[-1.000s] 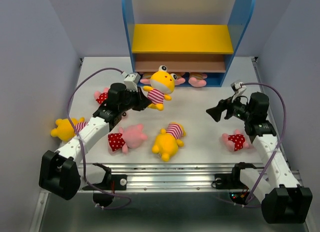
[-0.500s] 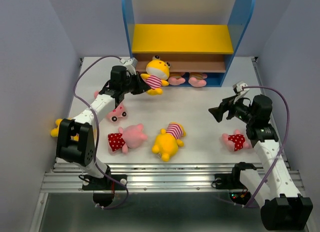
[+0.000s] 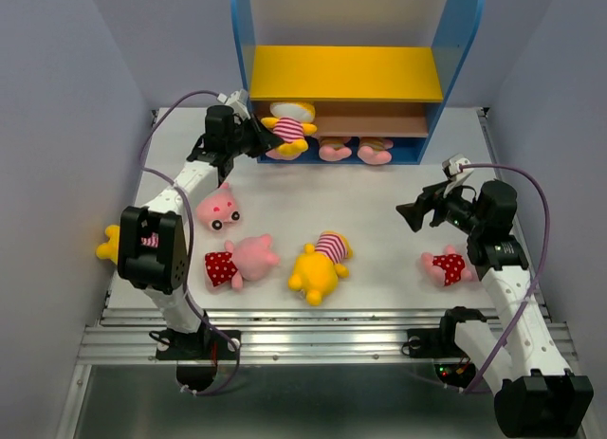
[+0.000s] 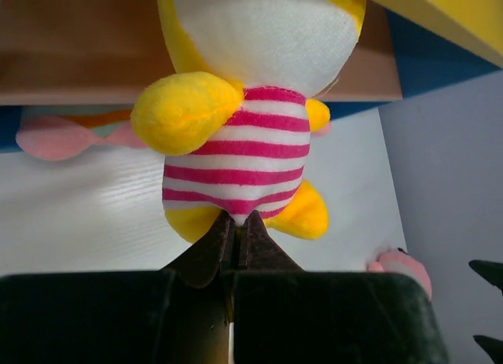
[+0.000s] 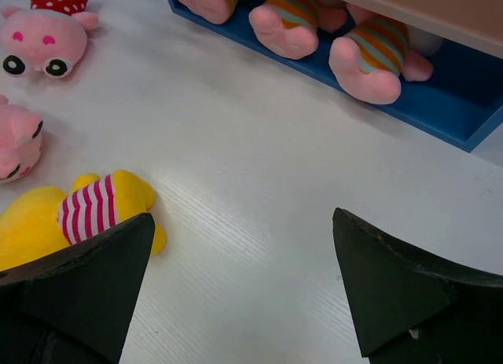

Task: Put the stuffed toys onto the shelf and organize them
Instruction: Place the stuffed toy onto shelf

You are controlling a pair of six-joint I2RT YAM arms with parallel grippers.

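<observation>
Left gripper (image 4: 236, 237) pinched on hem of yellow bear (image 4: 236, 136), upper centre of top view — head at brown middle board (image 3: 379, 124). Slide deeper, under yellow board (image 3: 346, 72), then release. Right gripper (image 5: 242, 222) wide, empty.

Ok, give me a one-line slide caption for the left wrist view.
Left hand pinching the yellow bear by its striped shirt, head at the brown shelf board.

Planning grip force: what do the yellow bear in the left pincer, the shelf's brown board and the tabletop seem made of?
The yellow bear: soft plush, fuzzy matte pile, striped fabric shirt puckering where the left pincer pinches it. The brown board: likely wood or laminate, smooth matte brown face. The tabletop: white, fine grain lines, slight sheen; probably laminate.
</observation>
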